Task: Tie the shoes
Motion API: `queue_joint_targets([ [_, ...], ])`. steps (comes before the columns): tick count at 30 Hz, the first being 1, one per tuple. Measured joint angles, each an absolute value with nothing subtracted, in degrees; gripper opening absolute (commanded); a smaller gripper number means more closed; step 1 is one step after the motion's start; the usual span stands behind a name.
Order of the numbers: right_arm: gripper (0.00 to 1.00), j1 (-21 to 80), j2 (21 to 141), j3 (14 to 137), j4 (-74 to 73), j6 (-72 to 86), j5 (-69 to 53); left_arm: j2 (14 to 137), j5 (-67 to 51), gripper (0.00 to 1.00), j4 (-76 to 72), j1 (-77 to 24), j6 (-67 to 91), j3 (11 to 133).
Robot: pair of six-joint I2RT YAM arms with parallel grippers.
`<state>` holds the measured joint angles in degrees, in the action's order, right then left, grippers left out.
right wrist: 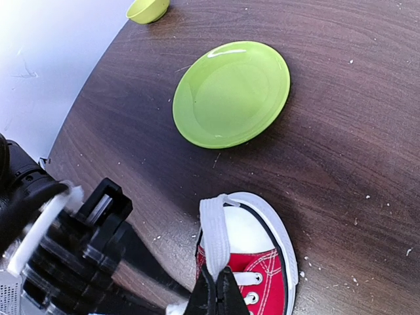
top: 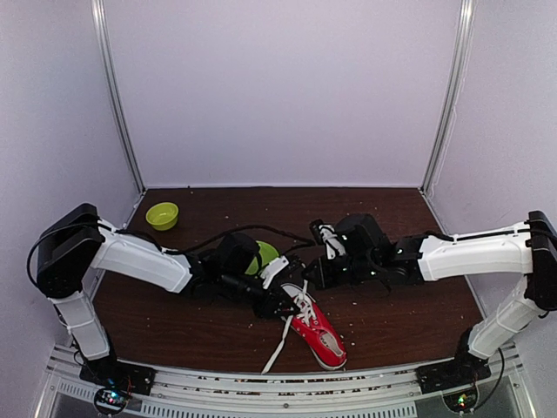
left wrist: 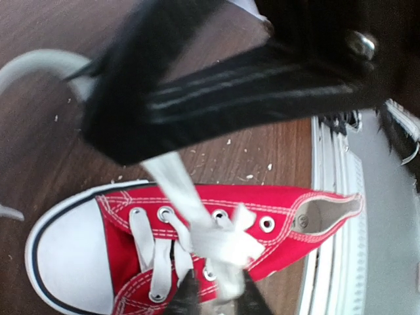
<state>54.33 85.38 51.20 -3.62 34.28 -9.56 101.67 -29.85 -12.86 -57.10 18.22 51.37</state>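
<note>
Watch your left tool (left wrist: pixel 220 298) first. Its jaws stand a little apart over the eyelets with a bunched piece of lace (left wrist: pixel 223 246) between them, and the wrist view does not show whether they grip it or only straddle it. If they are loose, a pull would likely slide off and leave the crossing slack. If they do bite, an upward pull may drag the light shoe (left wrist: pixel 282 210) across the counter (left wrist: pixel 39 151) instead of tightening anything, since nothing pins it down.

Further right, your right tool (right wrist: pixel 216 292) is clenched on a flat run of the same lace, drawn up over the white toe cap. Haul it too hard against the other side and it could slip from the fingers or roll the shoe onto its side. The two tools also work very close together, so a careless swing could knock one into the other. The loose lace end (top: pixel 278 348) trails toward the near edge and could catch on an arm.

The shoe sits on its sole near the front middle of the counter, heel toward the near edge. Its toe points away toward the green plate (right wrist: pixel 231 93), which lies apart from it. The left tool hangs directly over the lacing, at the lace itself. The right tool sits just above the front of the shoe, beside the toe cap.
</note>
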Motion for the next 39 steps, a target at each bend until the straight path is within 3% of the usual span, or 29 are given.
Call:
queue_joint_targets([
  [2,0.00,54.3,85.4,51.0,-3.6,34.4,-9.4,101.9,-30.0,0.00,-12.7,-57.1,17.9,51.5],
  [12,0.00,52.4,78.6,45.8,-5.1,36.9,-2.9,97.8,-31.2,0.00,-10.1,-57.2,18.4,47.0],
  [23,0.00,40.8,67.3,32.4,-12.4,40.8,3.4,94.3,-32.4,0.00,-5.1,-59.7,22.4,41.0],
  [39,0.00,39.7,66.2,25.5,-10.9,43.7,-0.7,110.3,-29.6,0.00,-1.9,-55.5,23.4,55.7],
])
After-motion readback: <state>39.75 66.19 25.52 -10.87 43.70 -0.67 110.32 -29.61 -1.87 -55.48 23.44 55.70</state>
